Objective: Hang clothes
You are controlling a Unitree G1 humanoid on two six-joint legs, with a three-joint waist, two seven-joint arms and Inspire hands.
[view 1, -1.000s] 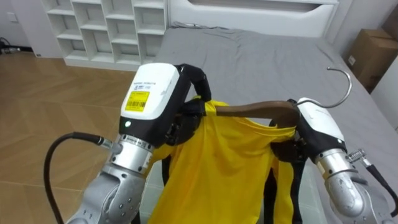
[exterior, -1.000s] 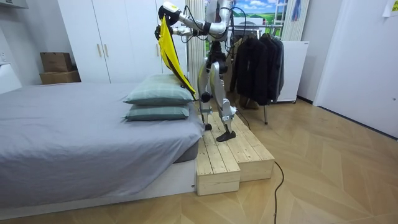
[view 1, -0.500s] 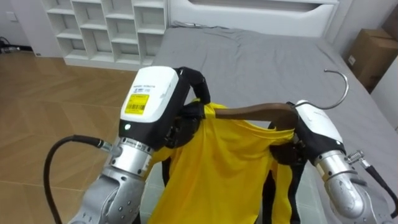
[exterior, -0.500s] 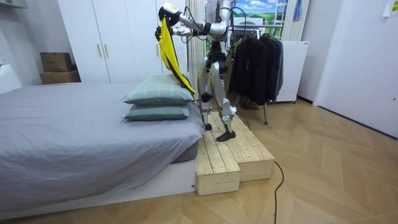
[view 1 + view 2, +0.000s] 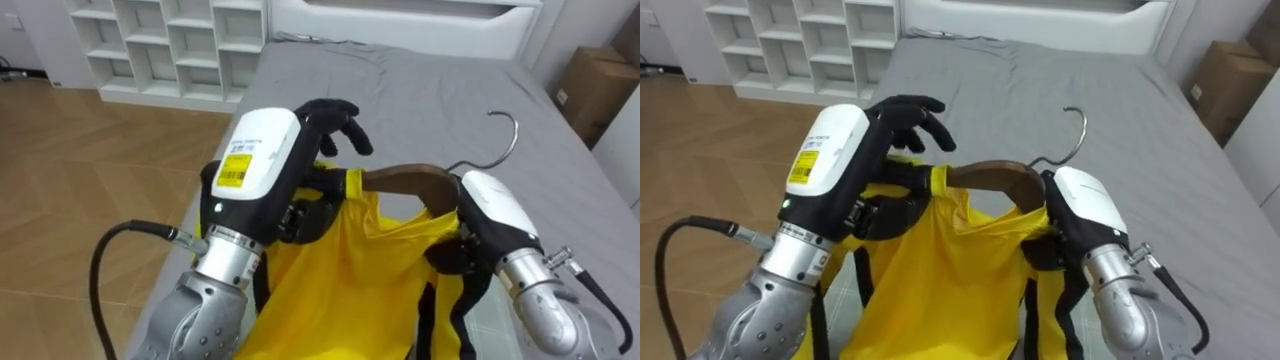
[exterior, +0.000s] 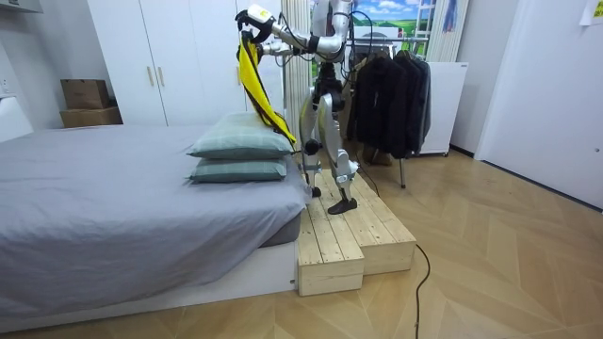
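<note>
A yellow garment (image 5: 340, 290) with dark trim hangs on a brown wooden hanger (image 5: 405, 183) with a metal hook (image 5: 505, 135). I hold it in front of my chest, above the grey bed (image 5: 430, 90). My left hand (image 5: 265, 165) sits at the hanger's left end with its dark fingers (image 5: 335, 115) stretched out above the cloth, open. The right hand (image 5: 490, 210) is curled round the hanger's right end and the cloth there. In the room view I stand on a wooden platform (image 6: 349, 235) beside the bed, and the garment (image 6: 252, 80) is raised high.
White open shelves (image 5: 170, 45) stand beyond the bed's left side, and a cardboard box (image 5: 600, 85) at its right. Two pillows (image 6: 240, 151) lie on the bed near me. A rack of dark coats (image 6: 386, 89) stands behind me, with white wardrobes (image 6: 160, 56) along the wall.
My left hand's fingers have uncurled from the hanger's left end and now stretch out above it. The hanger and its hook have shifted left.
</note>
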